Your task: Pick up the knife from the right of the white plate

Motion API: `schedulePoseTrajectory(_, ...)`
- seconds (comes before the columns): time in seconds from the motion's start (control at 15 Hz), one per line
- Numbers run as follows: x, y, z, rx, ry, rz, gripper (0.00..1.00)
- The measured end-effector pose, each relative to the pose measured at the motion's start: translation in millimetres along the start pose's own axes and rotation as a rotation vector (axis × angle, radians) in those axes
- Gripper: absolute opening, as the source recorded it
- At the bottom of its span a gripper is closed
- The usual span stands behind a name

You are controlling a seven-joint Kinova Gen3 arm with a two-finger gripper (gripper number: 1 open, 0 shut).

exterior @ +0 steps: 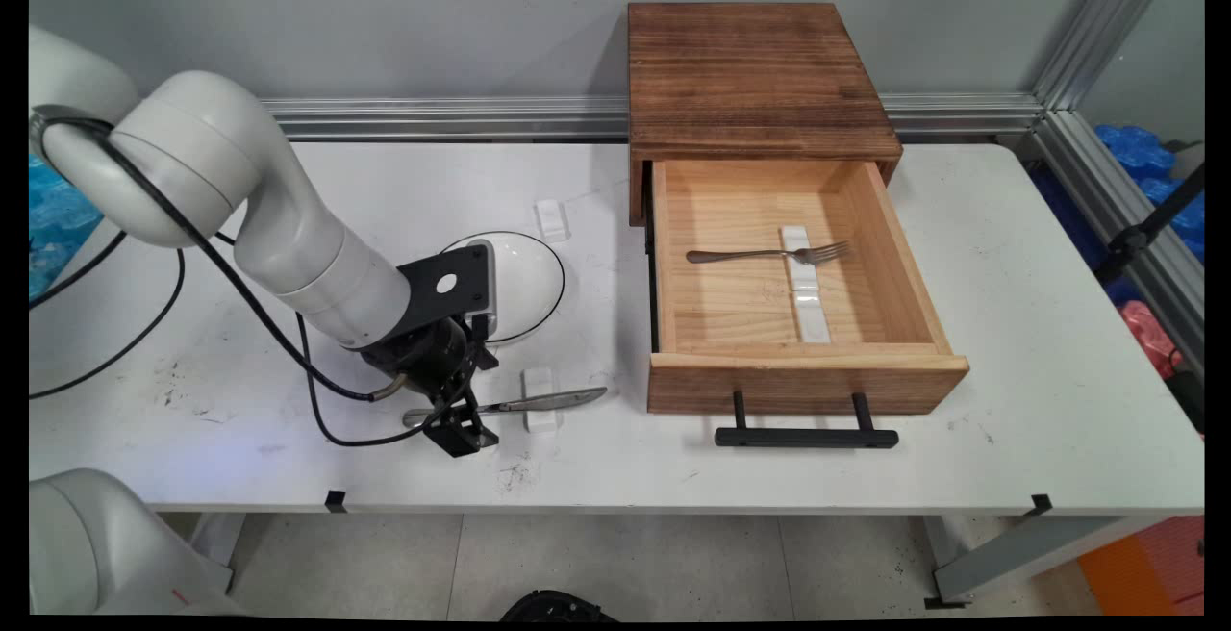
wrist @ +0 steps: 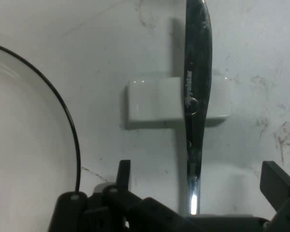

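A metal knife (exterior: 572,397) lies on the table with its middle across a small white rest (exterior: 539,381), near the front edge. My gripper (exterior: 462,424) is lowered to the table over the knife's handle end. In the hand view the knife (wrist: 197,96) runs up the picture across the rest (wrist: 150,104). It passes between the two fingertips (wrist: 278,181), which stand wide apart on either side of the handle. The gripper (wrist: 198,179) is open and nothing is gripped.
A white plate with a thin black rim (exterior: 524,285) lies just behind the hand. Right of it stands a dark wooden box (exterior: 755,73) with its drawer (exterior: 808,386) pulled out, holding a fork (exterior: 769,254) on a white rest (exterior: 806,309). Another white rest (exterior: 551,219) lies behind the plate.
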Motion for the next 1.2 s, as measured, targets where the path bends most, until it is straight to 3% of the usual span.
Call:
schedulePoseTrajectory(0.8,1,0,11,0.01,0.004,0.009,1.0)
schedulePoseTrajectory(0.87,1,0,12,0.011,0.005,0.009,0.0)
schedulePoseTrajectory(1.2,3,1,13,0.01,0.007,0.009,0.0)
